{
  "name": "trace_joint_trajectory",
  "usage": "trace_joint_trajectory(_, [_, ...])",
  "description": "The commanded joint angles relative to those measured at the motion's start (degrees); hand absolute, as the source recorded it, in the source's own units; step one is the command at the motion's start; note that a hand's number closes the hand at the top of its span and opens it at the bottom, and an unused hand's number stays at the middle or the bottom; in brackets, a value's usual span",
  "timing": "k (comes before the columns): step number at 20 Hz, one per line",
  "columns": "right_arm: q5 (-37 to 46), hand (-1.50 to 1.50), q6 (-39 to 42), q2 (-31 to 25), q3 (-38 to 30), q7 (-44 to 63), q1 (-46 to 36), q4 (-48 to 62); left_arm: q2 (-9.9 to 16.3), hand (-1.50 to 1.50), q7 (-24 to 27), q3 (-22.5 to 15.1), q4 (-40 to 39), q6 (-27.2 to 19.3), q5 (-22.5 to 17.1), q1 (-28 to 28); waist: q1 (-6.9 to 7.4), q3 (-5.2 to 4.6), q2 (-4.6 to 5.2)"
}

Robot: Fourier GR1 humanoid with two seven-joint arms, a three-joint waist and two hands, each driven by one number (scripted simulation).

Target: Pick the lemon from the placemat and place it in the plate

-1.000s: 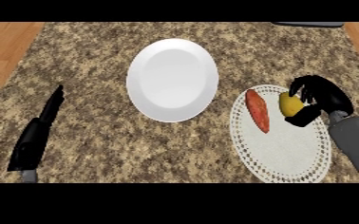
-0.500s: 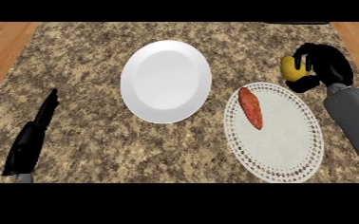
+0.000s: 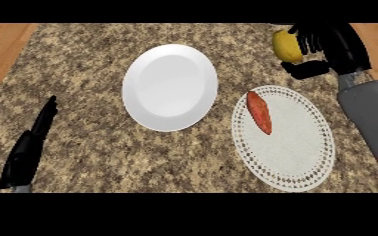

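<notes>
**A:** So what's the counter looking like?

**B:** It's a speckled brown granite counter [image 3: 96,105], with a strip of wood showing at the far left and far right corners. A white plate [image 3: 170,87] is sitting roughly in the middle with nothing on it. Just beside the plate, on its right, a round white lace-edged placemat [image 3: 291,150] is lying flat, and a reddish-orange elongated vegetable [image 3: 259,112], looks like a sweet potato, is lying on the placemat's edge nearest the plate.

**A:** And the lemon?

**B:** The lemon [image 3: 286,45] is sitting in the right hand [image 3: 328,47], well off to the right of the plate and beyond the placemat's far edge, right up near the counter's back edge. The fingers are curling over the lemon's right side from above, the thumb is hooking in underneath it, so it's pinched between them. Only the lemon's left side is showing, the rest is hidden behind the fingers.

**A:** Other hand?

**B:** The left hand [image 3: 29,142] is resting well to the left of the plate, fingers straight and pressed together, touching nothing that I can see.
</notes>
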State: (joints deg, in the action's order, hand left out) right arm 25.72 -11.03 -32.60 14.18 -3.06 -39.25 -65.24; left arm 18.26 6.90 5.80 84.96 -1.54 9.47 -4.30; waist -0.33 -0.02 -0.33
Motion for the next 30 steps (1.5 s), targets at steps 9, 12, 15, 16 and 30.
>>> trace_joint_trajectory(9, [1.3,1.5,8.27,12.72,3.0,13.34,-7.72,-12.98,-0.17,0.0,-1.02,1.0,1.4,1.6,0.09,0.55,0.77,0.0,0.25])
trace_joint_trajectory(12, [3.24,1.5,7.88,18.21,3.44,15.12,-13.62,-4.28,-2.93,0.0,1.42,-1.52,1.68,-0.39,2.55,-1.48,1.59,0.0,0.45])
trace_joint_trajectory(15, [4.78,1.5,6.06,24.83,4.51,18.12,-16.18,0.26,-1.72,0.0,2.35,-0.03,-0.54,0.77,1.72,0.15,1.72,-0.02,0.57])
trace_joint_trajectory(16, [5.84,1.5,6.96,24.94,4.63,17.28,-16.52,1.73,-2.69,0.0,2.21,-0.27,-1.51,0.32,1.96,0.77,1.34,-0.01,0.51])
trace_joint_trajectory(30, [-4.0,1.5,-0.91,32.56,14.64,14.63,-26.42,29.97,-1.3,0.0,0.82,-0.05,0.01,3.04,2.13,1.8,4.4,-0.02,1.17])
